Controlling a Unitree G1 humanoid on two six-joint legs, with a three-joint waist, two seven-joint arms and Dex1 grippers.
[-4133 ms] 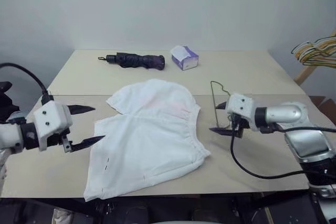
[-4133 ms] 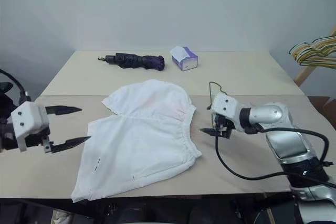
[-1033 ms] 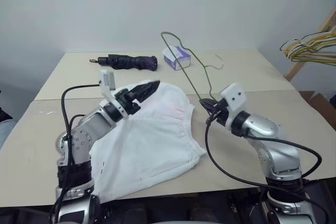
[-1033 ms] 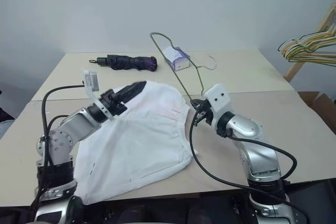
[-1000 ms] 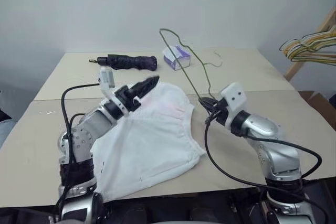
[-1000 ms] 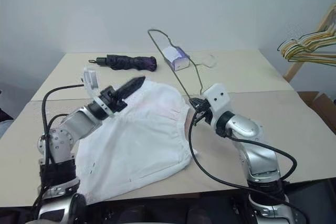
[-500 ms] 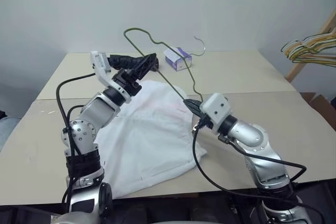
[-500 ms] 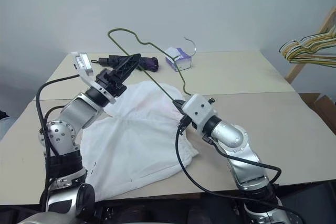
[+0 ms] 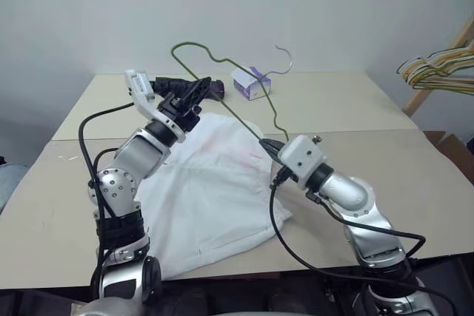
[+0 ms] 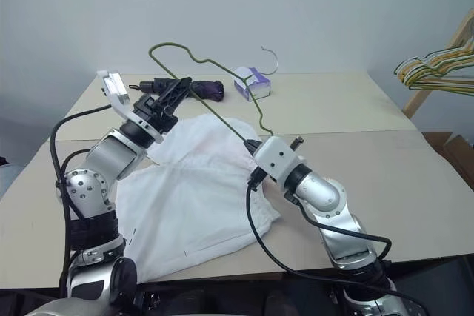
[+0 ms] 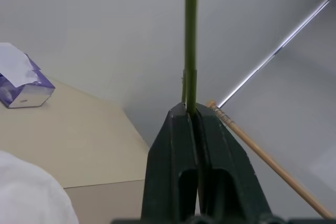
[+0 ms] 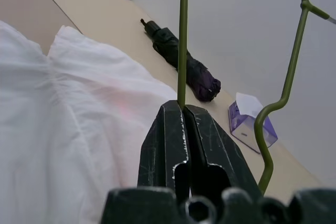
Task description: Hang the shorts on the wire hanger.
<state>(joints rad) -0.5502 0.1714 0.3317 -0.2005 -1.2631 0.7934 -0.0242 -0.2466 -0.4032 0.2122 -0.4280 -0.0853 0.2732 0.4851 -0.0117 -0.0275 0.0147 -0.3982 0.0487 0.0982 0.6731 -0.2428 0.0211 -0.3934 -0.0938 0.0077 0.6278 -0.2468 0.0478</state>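
Hanger (image 9: 222, 64) pinched at 2 points, raised mid-frame above shorts (image 9: 215, 197).
Left gripper (image 11: 191, 113) and right gripper (image 12: 182, 106) clenched on thin, springy wire; limp, light shorts best taken at waistband.

We see two silver metal arms with rounded joint housings, each ending in a white boxy wrist block; black cables loop from behind each block back along the arm; the left gripper (image 9: 194, 91) and right gripper (image 9: 268, 146) carry slim, tapered, scuffed black fingers (image 12: 170, 145)
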